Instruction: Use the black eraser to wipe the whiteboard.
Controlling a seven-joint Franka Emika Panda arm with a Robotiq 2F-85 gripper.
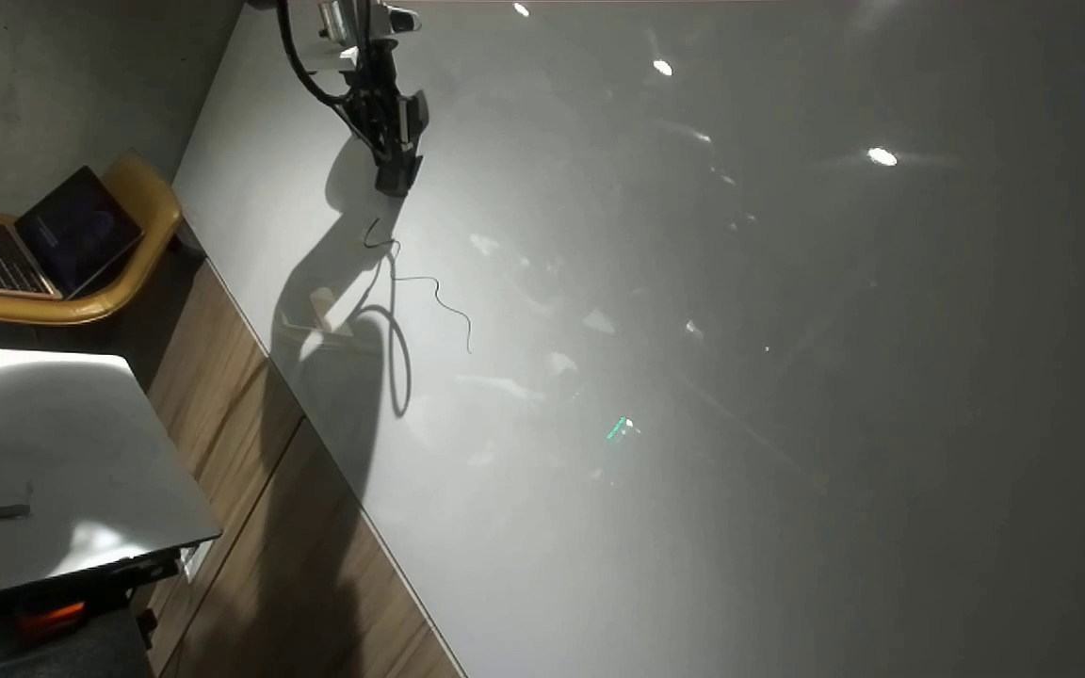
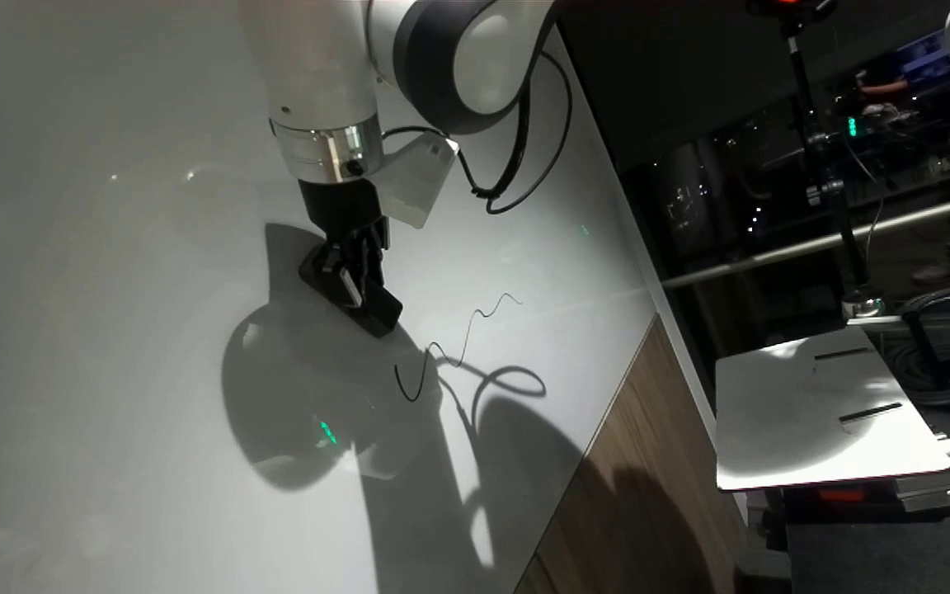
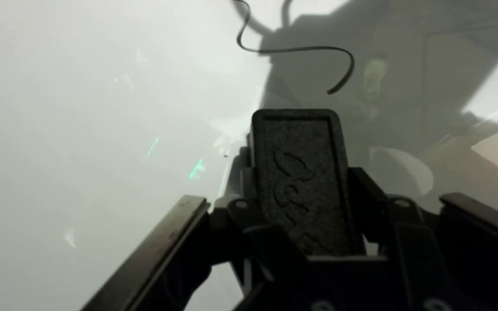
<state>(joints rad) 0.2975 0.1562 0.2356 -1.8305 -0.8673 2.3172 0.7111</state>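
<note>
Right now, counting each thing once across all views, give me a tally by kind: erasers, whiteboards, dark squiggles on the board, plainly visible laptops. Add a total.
Black eraser: 1
Whiteboard: 1
Dark squiggle: 1
Open laptop: 1
Total: 4

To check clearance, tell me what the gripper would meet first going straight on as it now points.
Probably the whiteboard, with the black eraser held in the gripper making contact first; depth is unclear, so the eraser may already be touching it.
</note>
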